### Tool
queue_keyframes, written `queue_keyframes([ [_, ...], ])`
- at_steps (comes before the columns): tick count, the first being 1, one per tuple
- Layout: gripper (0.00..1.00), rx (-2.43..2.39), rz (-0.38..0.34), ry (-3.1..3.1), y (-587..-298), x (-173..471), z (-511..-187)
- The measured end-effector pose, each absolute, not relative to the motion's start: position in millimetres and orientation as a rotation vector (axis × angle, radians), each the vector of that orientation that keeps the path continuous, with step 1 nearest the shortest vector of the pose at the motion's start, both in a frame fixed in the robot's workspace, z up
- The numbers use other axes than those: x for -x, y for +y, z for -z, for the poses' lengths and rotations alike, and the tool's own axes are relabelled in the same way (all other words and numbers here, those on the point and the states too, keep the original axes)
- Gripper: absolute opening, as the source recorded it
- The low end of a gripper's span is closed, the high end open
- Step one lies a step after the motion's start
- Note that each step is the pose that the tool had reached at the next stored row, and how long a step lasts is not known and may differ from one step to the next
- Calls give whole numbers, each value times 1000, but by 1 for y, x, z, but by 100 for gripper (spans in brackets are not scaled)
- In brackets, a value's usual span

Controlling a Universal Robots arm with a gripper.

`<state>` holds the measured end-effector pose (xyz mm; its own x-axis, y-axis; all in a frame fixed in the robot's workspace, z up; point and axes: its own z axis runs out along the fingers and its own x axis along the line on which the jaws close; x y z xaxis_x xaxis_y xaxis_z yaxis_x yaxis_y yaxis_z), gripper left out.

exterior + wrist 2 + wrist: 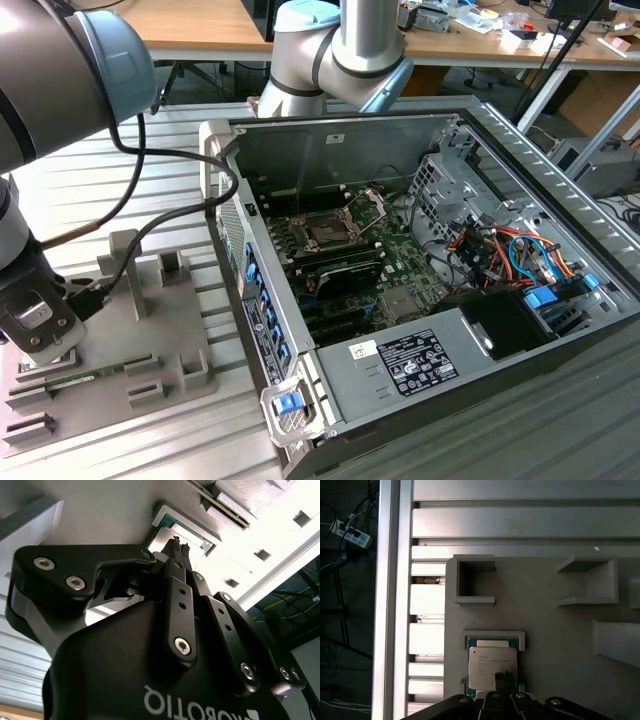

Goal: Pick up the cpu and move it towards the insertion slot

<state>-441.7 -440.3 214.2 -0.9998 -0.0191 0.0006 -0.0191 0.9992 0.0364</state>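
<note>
The gripper (504,676) is caught right over the cpu (492,661) in the first wrist view. Its fingers (178,597) are drawn narrow, the tips brought together with next to no gap. Whether the tips are touching the silvery top cannot be told. The cpu is laid flat in a shallow square nest near the edge of the gray holder plate (160,330). In the exterior view the arm (60,60) is seen at the exterior view's left, bent down over that plate, well apart from the open computer case (268,300). Inside the case the insertion slot (328,232) is shown on the green board, its metal frame hinged up. Plate and case are both set on the slatted aluminium table (90,190).
</note>
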Motion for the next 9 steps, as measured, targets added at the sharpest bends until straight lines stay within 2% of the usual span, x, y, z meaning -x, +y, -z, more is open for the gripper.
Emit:
queue_keyframes([
  [9, 11, -30, 57, -3140, -440, 442, -213],
])
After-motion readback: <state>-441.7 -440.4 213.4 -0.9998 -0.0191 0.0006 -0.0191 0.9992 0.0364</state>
